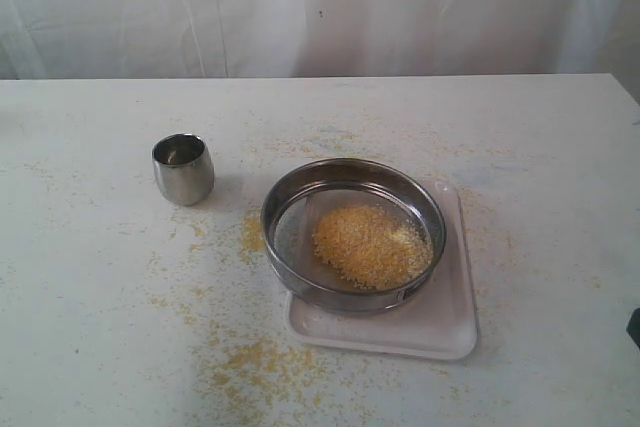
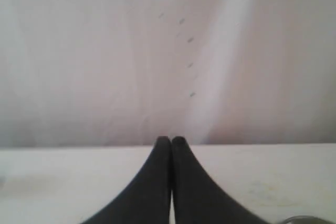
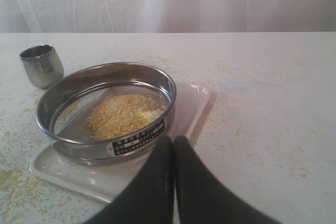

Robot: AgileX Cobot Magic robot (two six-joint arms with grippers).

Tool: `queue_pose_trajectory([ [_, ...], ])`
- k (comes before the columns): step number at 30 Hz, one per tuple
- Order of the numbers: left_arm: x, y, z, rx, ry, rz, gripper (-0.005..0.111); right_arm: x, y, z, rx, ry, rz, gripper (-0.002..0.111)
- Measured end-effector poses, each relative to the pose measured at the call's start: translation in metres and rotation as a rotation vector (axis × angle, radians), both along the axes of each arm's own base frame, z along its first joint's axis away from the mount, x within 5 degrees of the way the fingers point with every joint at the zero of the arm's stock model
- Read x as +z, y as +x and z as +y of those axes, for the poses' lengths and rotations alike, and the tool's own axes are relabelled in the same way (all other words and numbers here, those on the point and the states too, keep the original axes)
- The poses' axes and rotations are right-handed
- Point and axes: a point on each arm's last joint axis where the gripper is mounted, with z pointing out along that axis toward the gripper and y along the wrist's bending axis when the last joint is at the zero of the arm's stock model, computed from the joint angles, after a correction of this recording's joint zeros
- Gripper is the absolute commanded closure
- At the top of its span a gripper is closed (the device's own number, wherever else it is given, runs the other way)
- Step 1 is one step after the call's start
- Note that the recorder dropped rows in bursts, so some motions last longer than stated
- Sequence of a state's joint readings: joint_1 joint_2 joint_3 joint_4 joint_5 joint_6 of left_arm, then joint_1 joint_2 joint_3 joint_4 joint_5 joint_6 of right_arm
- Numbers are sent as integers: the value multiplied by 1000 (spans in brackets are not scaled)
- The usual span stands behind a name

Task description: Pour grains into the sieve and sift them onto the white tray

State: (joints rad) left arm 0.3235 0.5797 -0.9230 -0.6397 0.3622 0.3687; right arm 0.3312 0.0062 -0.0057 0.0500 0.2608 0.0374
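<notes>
A pale, off-white bench is seen, its surface scuffed and dusted with stray yellow granules; the densest spill lies at about seven o'clock from the sieve, and a smaller patch lies just beside the sieve at nine o'clock. Behind the bench, at twelve o'clock, the room is closed off by a white draped backdrop marked with folds and a few small dark specks. The white tray rests flat on the bench, right of centre in the exterior view. The sieve stands upright on it, set toward the tray's ten o'clock corner and overhanging the tray's nine o'clock edge, so that bare tray is left at three to six o'clock. The grains are heaped on the mesh inside the sieve, slightly toward four o'clock of its centre. A small steel cup stands upright on the bench at ten o'clock from the sieve, apart from it. A dark label with pale writing is fixed to the sieve's outer wall; the writing is too small to be read. The left gripper is held with its fingertips pressed together and nothing between them. The right gripper is likewise closed on nothing, near the tray.
</notes>
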Motion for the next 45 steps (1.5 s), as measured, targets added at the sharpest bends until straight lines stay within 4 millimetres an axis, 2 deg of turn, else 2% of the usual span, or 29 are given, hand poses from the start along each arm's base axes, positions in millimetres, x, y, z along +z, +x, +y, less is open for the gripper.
queue_pose_trajectory([
  [4,-20,-22,6,135,61,77,107,0,0,0,0,0,0,108],
  [9,-37,-50,-4,85,145,-8,107,0,0,0,0,0,0,108],
  [14,-70,-74,-9,43,213,-53,107,0,0,0,0,0,0,108],
  [18,-94,-86,-12,32,199,-98,107,0,0,0,0,0,0,108],
  [22,-111,-84,-13,15,161,-56,107,0,0,0,0,0,0,108],
  [27,-132,-85,-13,-5,230,148,107,0,0,0,0,0,0,108],
  [31,-145,-87,-13,-22,215,284,107,0,0,0,0,0,0,108],
  [37,-157,-76,-4,51,260,256,107,0,0,0,0,0,0,108],
  [40,-179,-62,0,82,264,209,107,0,0,0,0,0,0,108],
  [45,-238,-43,4,101,227,198,107,0,0,0,0,0,0,108],
])
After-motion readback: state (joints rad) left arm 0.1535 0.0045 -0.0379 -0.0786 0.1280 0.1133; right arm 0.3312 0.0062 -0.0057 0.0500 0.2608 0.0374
